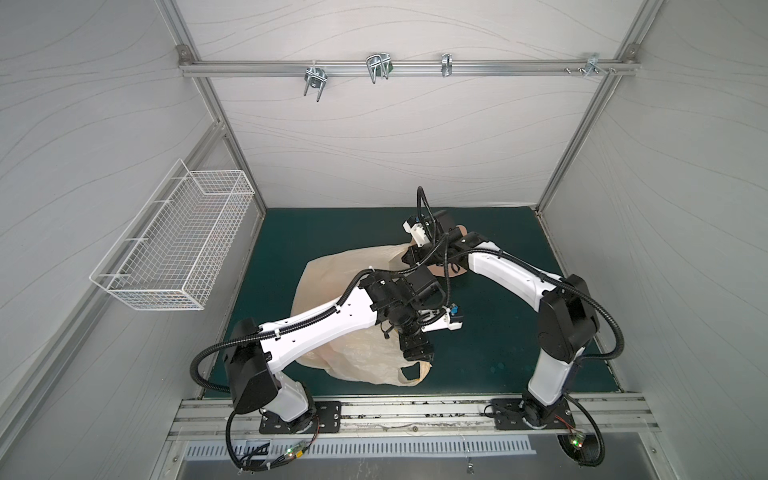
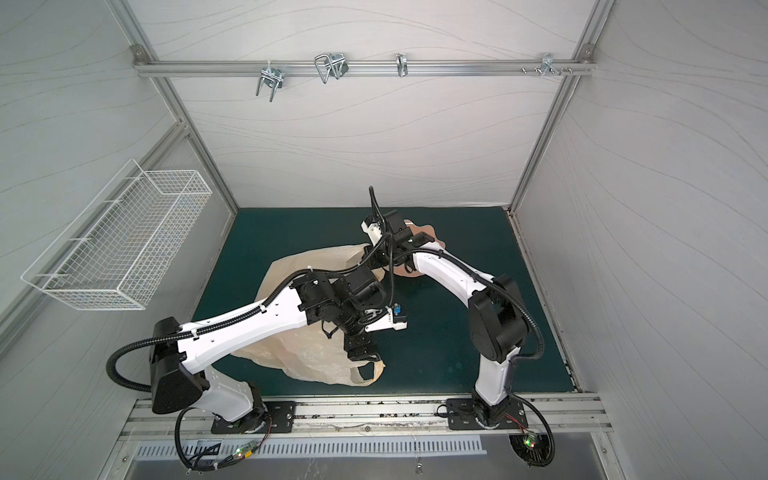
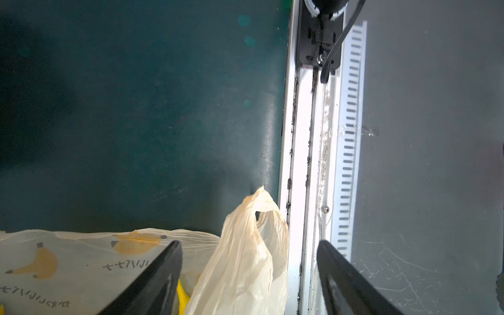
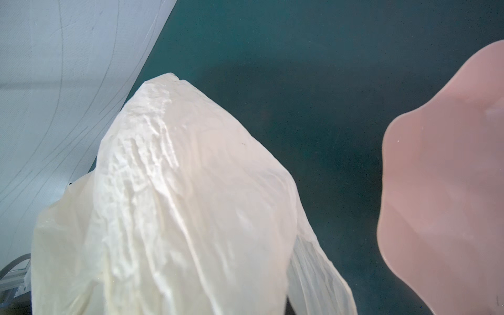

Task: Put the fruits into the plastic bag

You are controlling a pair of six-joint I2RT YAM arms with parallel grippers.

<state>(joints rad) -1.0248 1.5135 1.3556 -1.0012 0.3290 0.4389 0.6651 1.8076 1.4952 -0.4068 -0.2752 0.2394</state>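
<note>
Plastic bag (image 1: 328,274): we see it crumpled on the green mat (image 1: 291,232), between the arms.
Left gripper (image 1: 417,353): jaws wide apart and empty, over the bag's near handle loop (image 1: 411,374).
Yellow print (image 3: 183,296): a sliver shows at the bag mouth; we cannot see the fruits.
Right gripper (image 1: 409,259): closed, apparently pinching the bag's far edge.
Pink bowl (image 4: 436,191): the part we see is bare.
Progress: we judge loading not yet begun, since we are still taking hold of the bag.
</note>
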